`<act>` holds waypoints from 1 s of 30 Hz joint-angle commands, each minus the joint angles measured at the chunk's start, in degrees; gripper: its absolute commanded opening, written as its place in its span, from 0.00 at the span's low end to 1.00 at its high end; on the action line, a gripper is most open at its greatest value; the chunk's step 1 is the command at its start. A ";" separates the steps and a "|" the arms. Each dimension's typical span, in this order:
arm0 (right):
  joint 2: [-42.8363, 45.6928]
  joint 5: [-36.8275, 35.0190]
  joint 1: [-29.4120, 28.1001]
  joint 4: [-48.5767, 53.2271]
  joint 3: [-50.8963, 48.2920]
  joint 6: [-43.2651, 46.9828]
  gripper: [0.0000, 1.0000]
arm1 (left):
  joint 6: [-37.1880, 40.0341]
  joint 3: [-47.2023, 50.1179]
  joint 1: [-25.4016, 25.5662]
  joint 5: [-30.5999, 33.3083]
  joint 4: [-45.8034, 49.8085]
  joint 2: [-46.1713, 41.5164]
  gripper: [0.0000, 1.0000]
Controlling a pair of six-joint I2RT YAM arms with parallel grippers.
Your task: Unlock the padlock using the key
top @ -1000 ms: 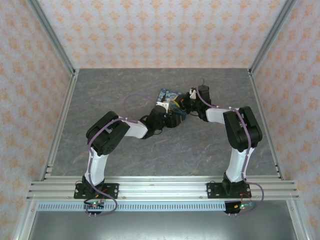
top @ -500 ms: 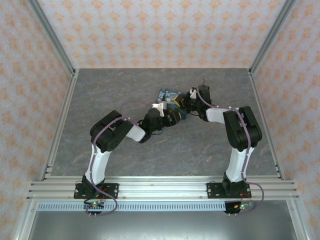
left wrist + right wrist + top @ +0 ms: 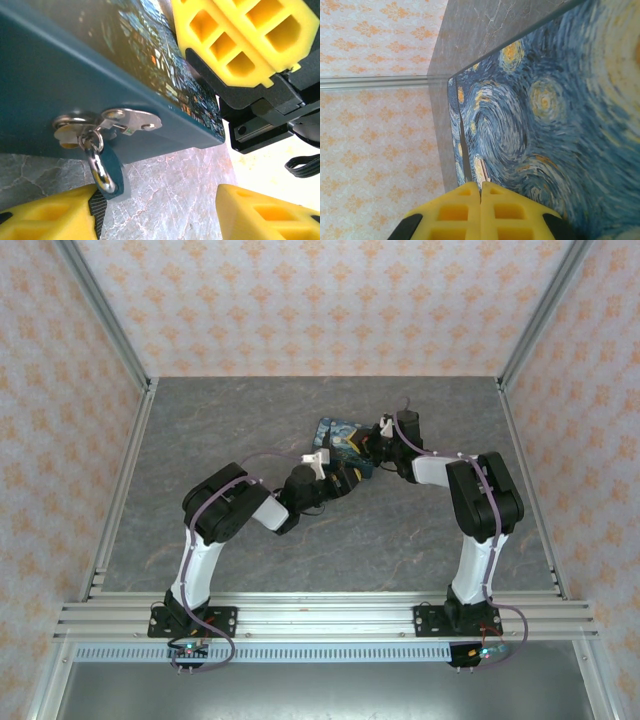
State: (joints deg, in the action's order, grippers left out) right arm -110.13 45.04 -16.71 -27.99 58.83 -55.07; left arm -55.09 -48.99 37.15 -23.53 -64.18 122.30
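The padlock (image 3: 114, 176), a small dark blue body on a silver shackle (image 3: 98, 167), hangs from the metal hasp (image 3: 127, 120) on the side of the blue swirl-painted box (image 3: 336, 435). My left gripper (image 3: 155, 215) is open; its left fingertip (image 3: 47, 212) sits just beside the padlock and nothing is between the fingers. My right gripper (image 3: 481, 192) is shut and rests on the box's top (image 3: 560, 115). Nothing can be seen between its tips. From above, the left gripper (image 3: 342, 476) and right gripper (image 3: 373, 447) flank the box.
The box stands on the grey marbled tabletop (image 3: 250, 410), mid-table and slightly to the right. Metal frame posts (image 3: 120, 370) and patterned walls enclose the table. The right gripper's yellow fingers (image 3: 240, 35) sit above the box's edge in the left wrist view.
My left arm has turned its gripper and raised it a little, still beside the box. The right arm and the box have stayed still.
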 commanded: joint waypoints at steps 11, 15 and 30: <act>-2.61 0.40 -0.58 2.14 -0.64 0.03 0.00 | -5.65 -0.99 0.91 7.81 4.22 3.18 0.53; -2.60 0.48 -0.60 2.11 -0.47 -0.06 0.00 | -6.18 -0.56 0.92 10.04 7.23 2.72 0.50; -3.22 0.65 -0.56 0.75 -0.52 -0.92 0.00 | -9.66 -0.71 1.17 15.74 15.26 2.52 0.37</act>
State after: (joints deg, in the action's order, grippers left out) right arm -110.87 45.93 -16.71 -29.82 58.83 -55.94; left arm -64.25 -50.35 38.63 -12.25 -60.40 123.15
